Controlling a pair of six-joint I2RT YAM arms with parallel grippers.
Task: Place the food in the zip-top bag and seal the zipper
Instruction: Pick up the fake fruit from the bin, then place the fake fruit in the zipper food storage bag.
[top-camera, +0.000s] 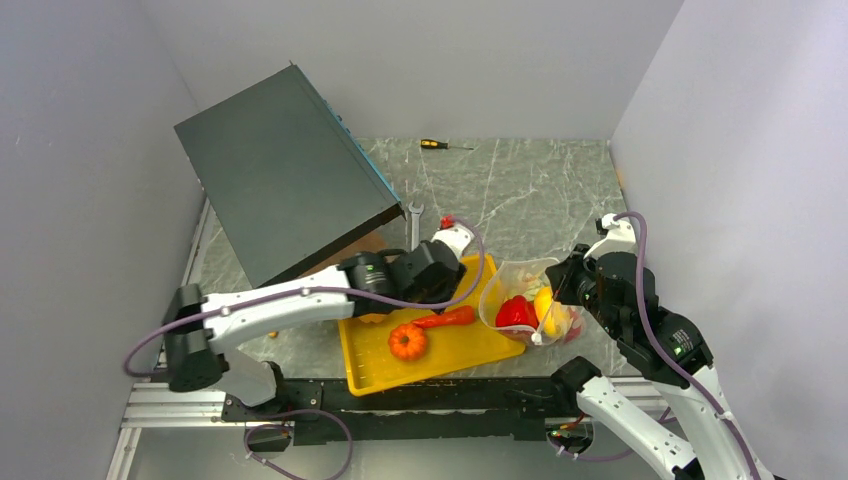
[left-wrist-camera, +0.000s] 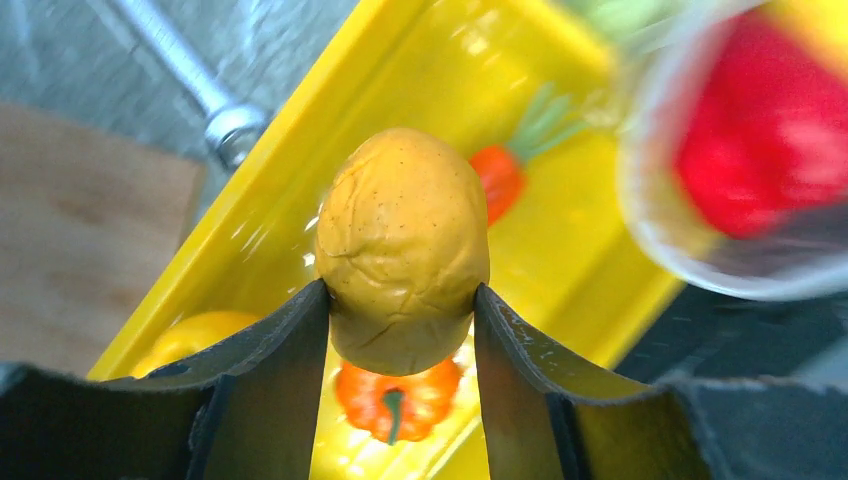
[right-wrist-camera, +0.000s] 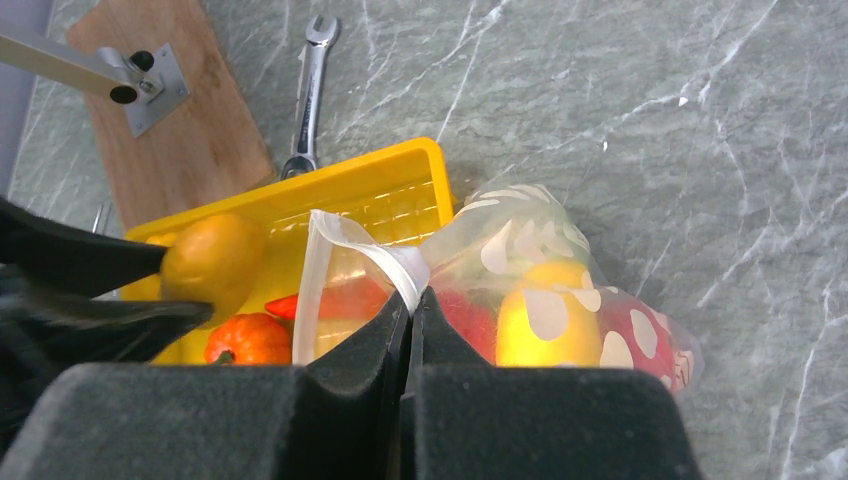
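You see a grey tabletop (top-camera: 540, 190) veined with white, a bright yellow tray (top-camera: 460, 347), an orange pumpkin (top-camera: 407, 342) and an orange carrot (top-camera: 448, 318) with a green top. The clear bag (right-wrist-camera: 505, 245) carries white dots over a red pepper (top-camera: 515, 313) and a yellow fruit (right-wrist-camera: 520, 345). Your black left end effector (left-wrist-camera: 400, 295) frames a speckled mustard-yellow potato (left-wrist-camera: 402, 230).

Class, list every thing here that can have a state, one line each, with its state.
Left pincer, shut on the tan food piece, over the tray.
Right pincer, shut on the mouth of the zip-top bag.
Zip-top bag, open, holding a red piece and a yellow piece.
Zipper, unsealed.
Pumpkin, lying in the tray.
Carrot, lying in the tray.
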